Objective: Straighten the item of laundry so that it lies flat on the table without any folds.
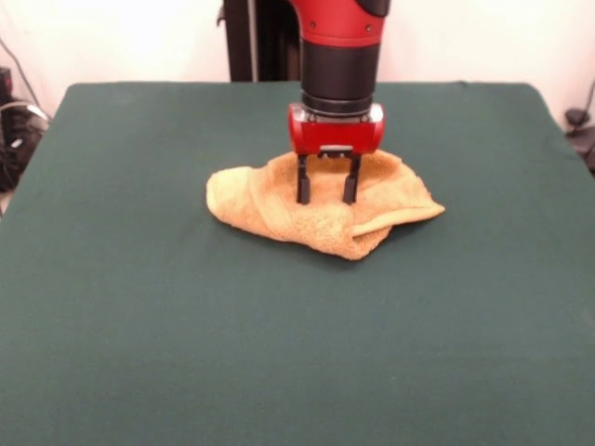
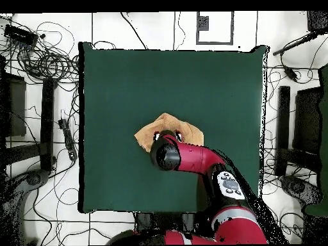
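Here the towel (image 1: 321, 209) lies crumpled near the middle of the green table (image 1: 139, 307), bunched into a long lump with several folds; one flat corner sticks out toward the right of the front view, and a rounded, rolled end sits at the lump's opposite side. Directly above the towel, the red and black arm (image 1: 339, 56) comes straight down, and the gripper (image 1: 327, 195) stands upright over the towel's middle. Its two black fingers (image 1: 303, 181) are spread apart, with towel showing in the gap between them, and their tips reach the cloth's top surface; nothing is clamped. In the overhead view the arm (image 2: 192, 157) covers the towel's (image 2: 168, 125) near part, leaving its far edge and two side corners visible on the table (image 2: 128, 83).
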Controlling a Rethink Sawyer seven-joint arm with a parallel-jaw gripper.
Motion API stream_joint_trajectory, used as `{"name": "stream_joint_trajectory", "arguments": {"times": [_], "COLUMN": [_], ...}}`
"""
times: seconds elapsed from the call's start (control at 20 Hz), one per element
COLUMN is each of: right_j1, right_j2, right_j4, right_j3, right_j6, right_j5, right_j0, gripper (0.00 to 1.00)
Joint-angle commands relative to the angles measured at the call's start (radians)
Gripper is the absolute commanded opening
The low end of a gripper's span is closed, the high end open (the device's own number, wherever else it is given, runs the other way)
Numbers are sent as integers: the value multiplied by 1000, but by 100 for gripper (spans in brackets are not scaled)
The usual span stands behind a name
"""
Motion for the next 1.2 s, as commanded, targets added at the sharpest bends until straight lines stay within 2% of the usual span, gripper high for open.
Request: {"name": "stream_joint_trajectory", "arguments": {"times": [0.05, 1.2], "right_j1": [101, 86], "right_j2": [32, -22], "right_j4": [-29, -19], "right_j3": [161, 295], "right_j6": [180, 204], "right_j5": [-13, -132], "right_j0": [11, 56], "gripper": [100, 100]}}
